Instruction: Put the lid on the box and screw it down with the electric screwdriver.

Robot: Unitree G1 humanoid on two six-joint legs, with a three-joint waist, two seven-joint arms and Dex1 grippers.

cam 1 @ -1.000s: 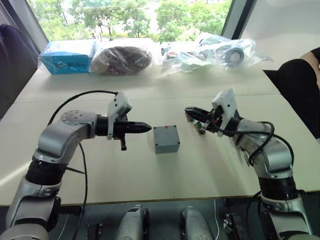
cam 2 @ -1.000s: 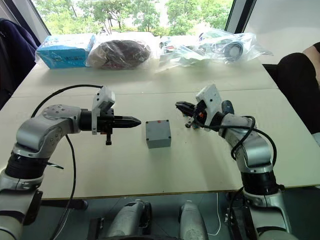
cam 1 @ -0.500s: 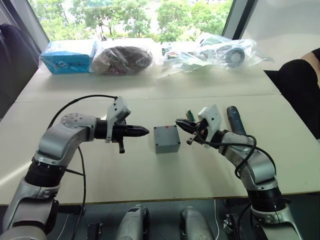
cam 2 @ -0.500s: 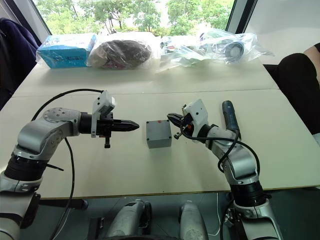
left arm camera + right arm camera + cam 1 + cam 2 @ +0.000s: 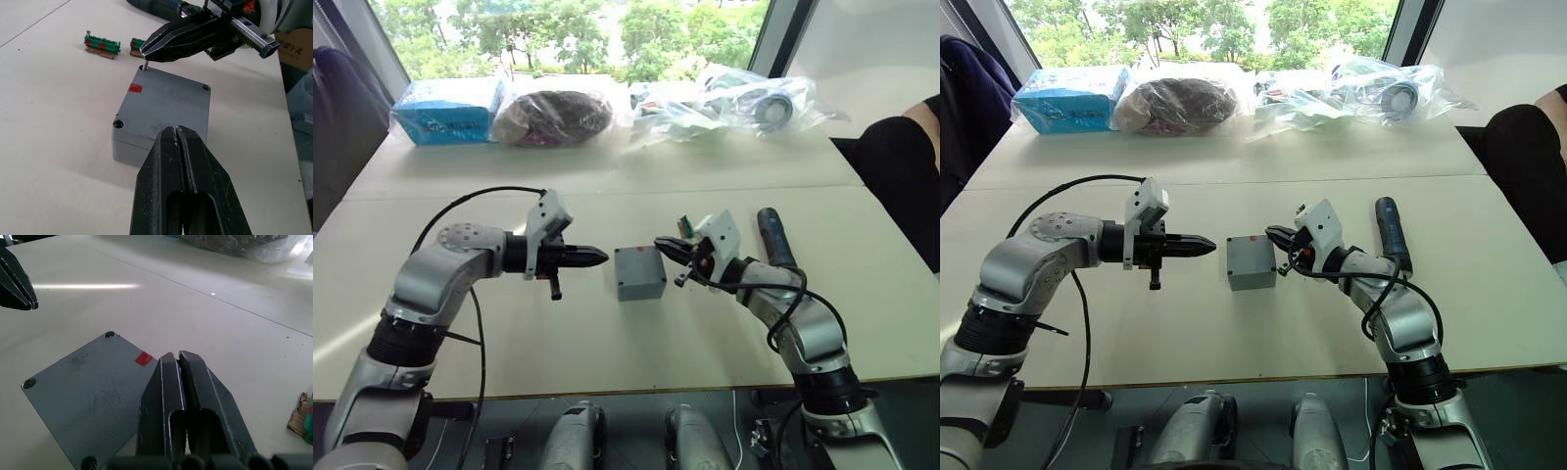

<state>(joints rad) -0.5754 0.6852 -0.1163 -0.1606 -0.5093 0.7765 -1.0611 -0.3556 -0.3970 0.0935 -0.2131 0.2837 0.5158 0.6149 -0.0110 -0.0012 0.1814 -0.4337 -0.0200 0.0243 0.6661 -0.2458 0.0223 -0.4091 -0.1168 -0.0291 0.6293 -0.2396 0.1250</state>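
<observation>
Two grippers: both flank the box near the middle of the tabletop, about level with it in depth.
Left gripper point(image 5: 597, 258): fingers pressed together with nothing between them, tips aimed at the box's left side, a little apart from it.
Right gripper point(image 5: 145, 53): clenched on a small screw point(image 5: 145, 67) whose tip stands at the lid's corner hole nearest that arm.
Box point(image 5: 640, 282): sits between the two grippers, well in from every edge of the tabletop.
Lid point(image 5: 166, 105): already on the box, flush with its walls; a red mark point(image 5: 135, 88) near one side; holes at the other three corners look empty.
Handling, box and lid: rigid plastic, probably light, so likely to slide or twist under driver pressure; best braced across two opposite side walls, low down, leaving the corner holes free.
Green parts point(image 5: 102, 45): two small pieces lying on the tabletop just beyond the box.
Electric screwdriver point(image 5: 1389, 232): lies beyond the right forearm, toward the right edge of the tabletop, untouched.
Handling, screwdriver: stiff, smooth cylinder, apt to roll; take it around the mid-body, bit kept clear.
Far edge: a blue carton point(image 5: 444, 109) and clear bags point(image 5: 724, 101) by the window.
</observation>
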